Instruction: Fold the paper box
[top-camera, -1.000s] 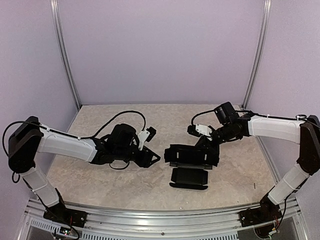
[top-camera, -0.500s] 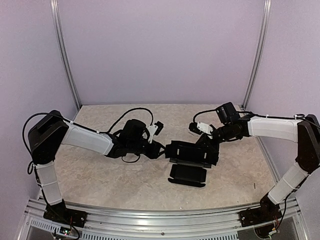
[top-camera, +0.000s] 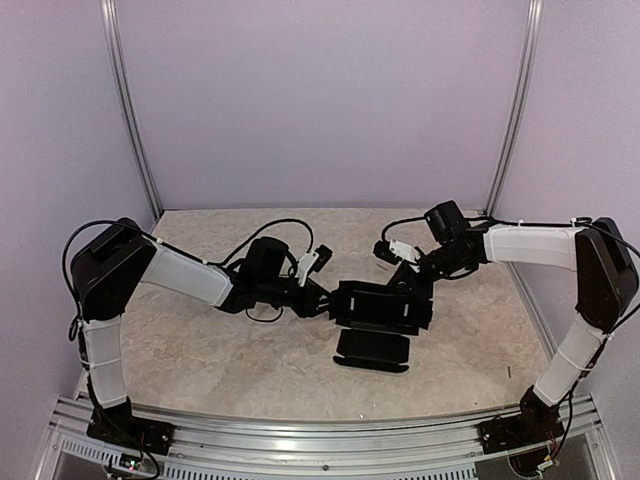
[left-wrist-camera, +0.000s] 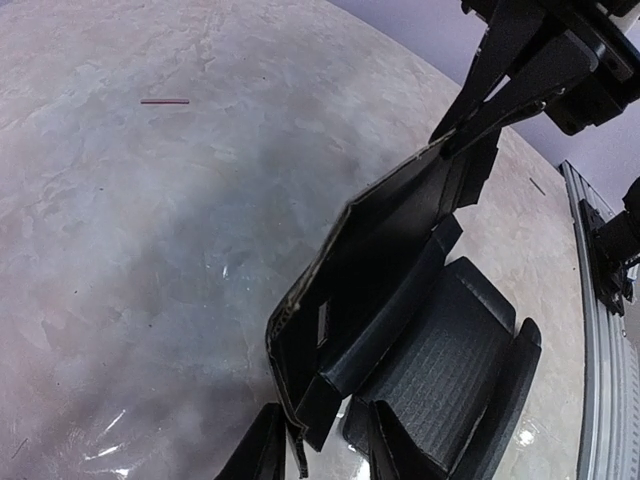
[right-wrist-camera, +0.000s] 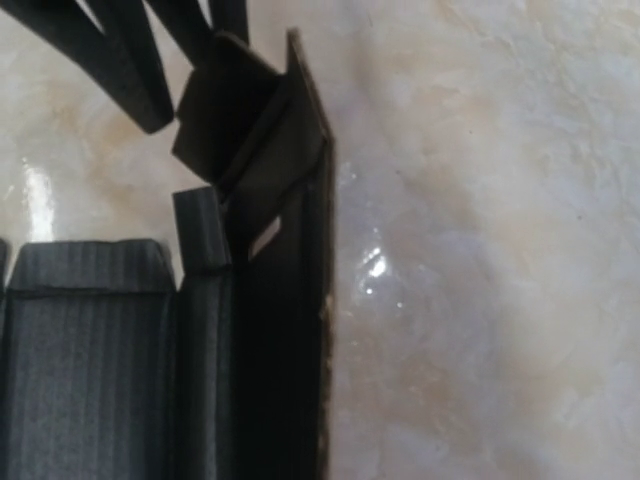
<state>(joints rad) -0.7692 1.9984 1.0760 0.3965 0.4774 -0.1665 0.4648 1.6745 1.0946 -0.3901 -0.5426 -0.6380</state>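
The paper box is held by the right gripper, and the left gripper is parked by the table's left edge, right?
No: the left gripper straddles the left end of the paper box, as the left wrist view shows. The right gripper does hold it.
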